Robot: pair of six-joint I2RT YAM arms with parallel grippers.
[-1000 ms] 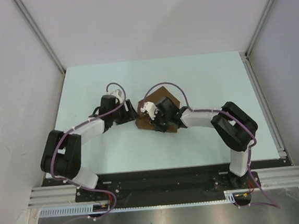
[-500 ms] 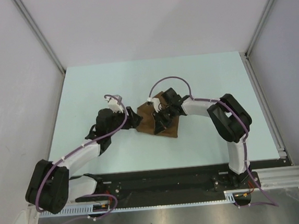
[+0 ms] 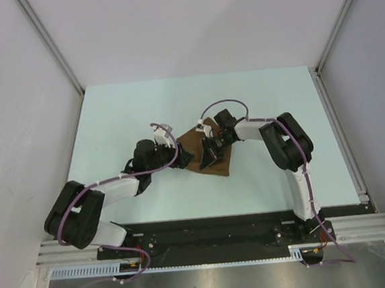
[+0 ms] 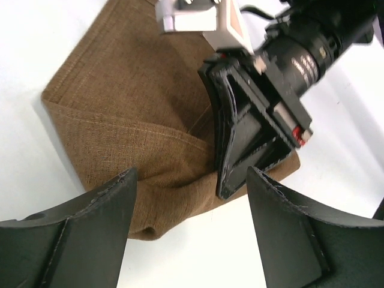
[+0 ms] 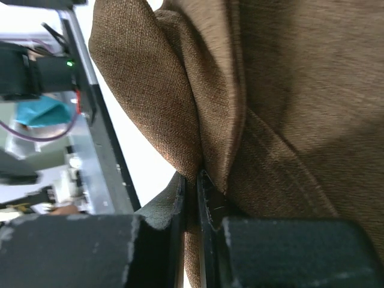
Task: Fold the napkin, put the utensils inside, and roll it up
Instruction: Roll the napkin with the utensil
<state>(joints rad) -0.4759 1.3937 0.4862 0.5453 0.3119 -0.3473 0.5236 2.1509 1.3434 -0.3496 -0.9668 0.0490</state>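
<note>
Our left end effector (image 4: 191,180) hangs open just left of the napkin (image 4: 120,120) in the middle of the bench (image 3: 277,109), limp, light cloth we judge best pinched at a fold, as our right end effector (image 5: 195,180), clamped on one, does.

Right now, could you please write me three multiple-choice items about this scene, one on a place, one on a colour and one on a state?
1. Where on the table does the napkin lie? A) far left corner B) around the middle C) hanging over the near edge
2. What colour is the napkin? A) white B) blue C) brown
3. What is the right gripper doing? A) pinching a fold of the napkin B) open over bare table C) out of view
Answers: 1 B, the top view shows it mid-table; 2 C, brown weave in both wrist views; 3 A, the right wrist view shows it clamped on cloth.
</note>
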